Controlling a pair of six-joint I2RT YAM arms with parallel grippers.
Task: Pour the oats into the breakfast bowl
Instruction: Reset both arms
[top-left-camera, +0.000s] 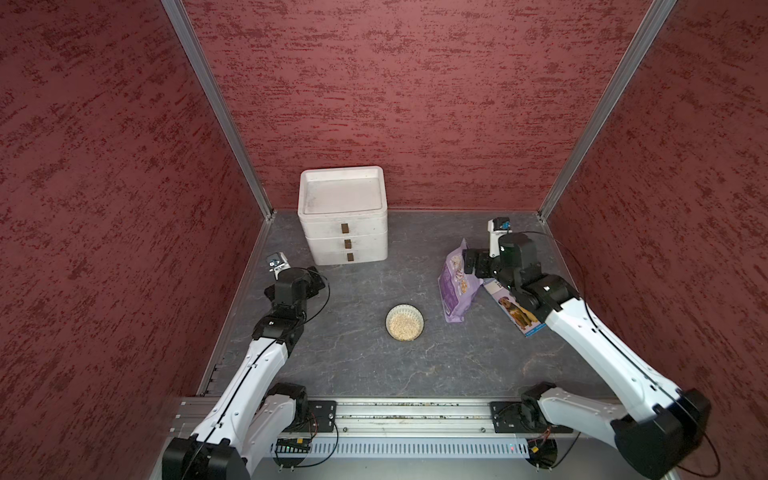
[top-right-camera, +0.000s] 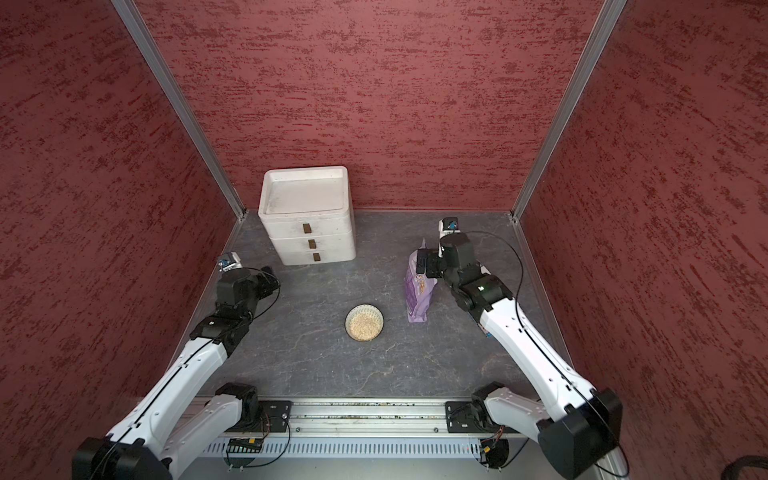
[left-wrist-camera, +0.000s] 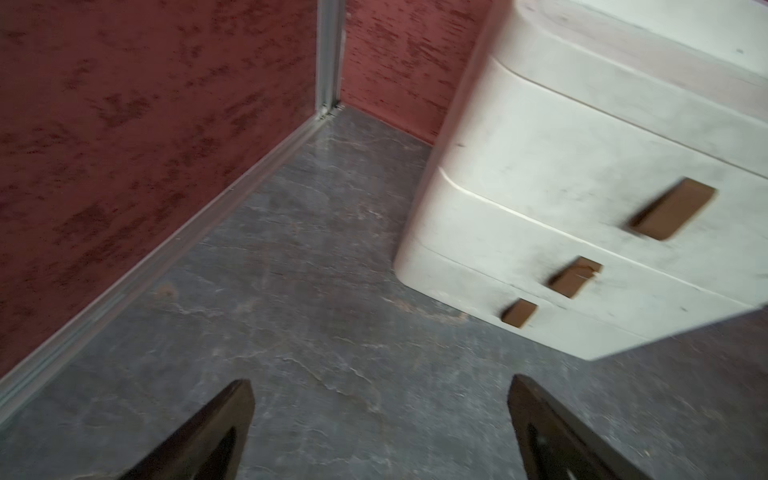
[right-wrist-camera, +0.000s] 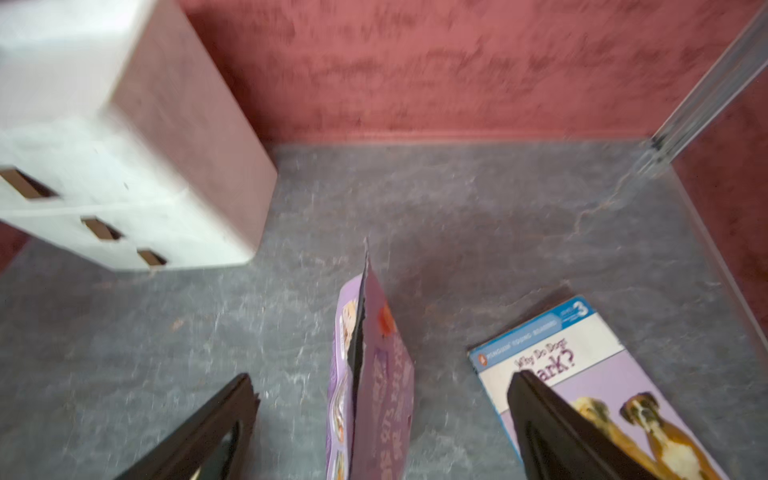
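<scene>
Between spread jaws of right claw (right-wrist-camera: 382, 380) — oats pouch (right-wrist-camera: 374, 415) (upright), untouched

One breakfast bowl (top-left-camera: 405, 308) of oats (top-left-camera: 404, 326), one pouch (top-left-camera: 453, 293), one book (top-left-camera: 518, 314), one drawer box (top-left-camera: 343, 232).

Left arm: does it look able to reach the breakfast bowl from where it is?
Probably yes. The left gripper is open and empty, and only bare tabletop lies between it and the breakfast bowl; the white drawer box stands farther back, the purple pouch on the bowl's far side.
</scene>
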